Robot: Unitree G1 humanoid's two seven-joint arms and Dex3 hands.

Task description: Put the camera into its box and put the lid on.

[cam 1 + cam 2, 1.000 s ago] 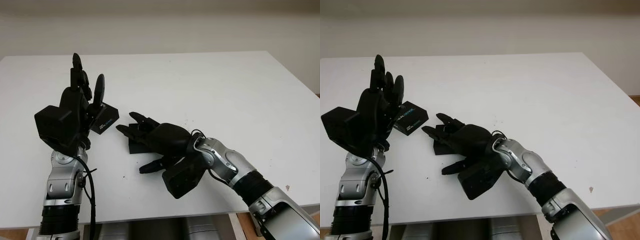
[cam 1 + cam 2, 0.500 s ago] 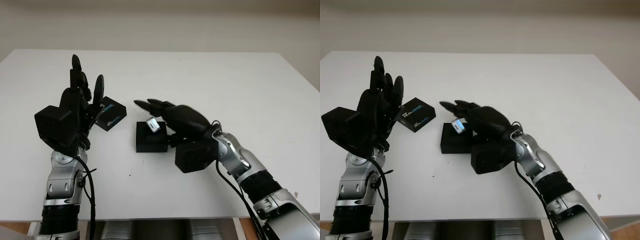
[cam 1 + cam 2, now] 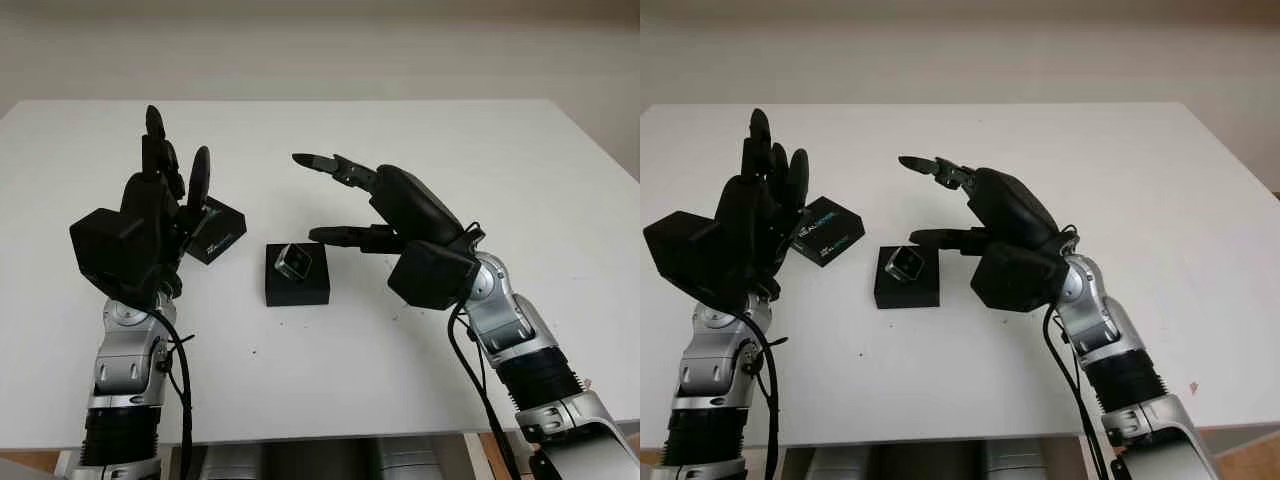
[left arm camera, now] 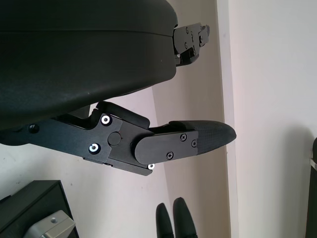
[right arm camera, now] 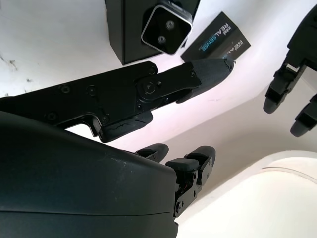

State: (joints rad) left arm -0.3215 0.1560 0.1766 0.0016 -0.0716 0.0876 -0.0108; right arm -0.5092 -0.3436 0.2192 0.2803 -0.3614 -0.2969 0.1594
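Head views: camera point(image 3: 294, 262) lies tilted on the box point(image 3: 297, 287); lid point(image 3: 214, 234) lies just beside the raised left hand point(image 3: 150, 225), fingers extended, empty.

Right wrist view: right hand point(image 5: 148, 99) spread, holding nothing.

Next: lidding requires seating the camera first.

camera point(image 3: 293, 262) on box point(image 3: 297, 285), lid point(image 3: 214, 234) left

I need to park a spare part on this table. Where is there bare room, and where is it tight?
The table is bare beyond and beside the right hand, open above it, and along the far edge. It is crowded around the box under the camera, the lid and the raised, open left hand.
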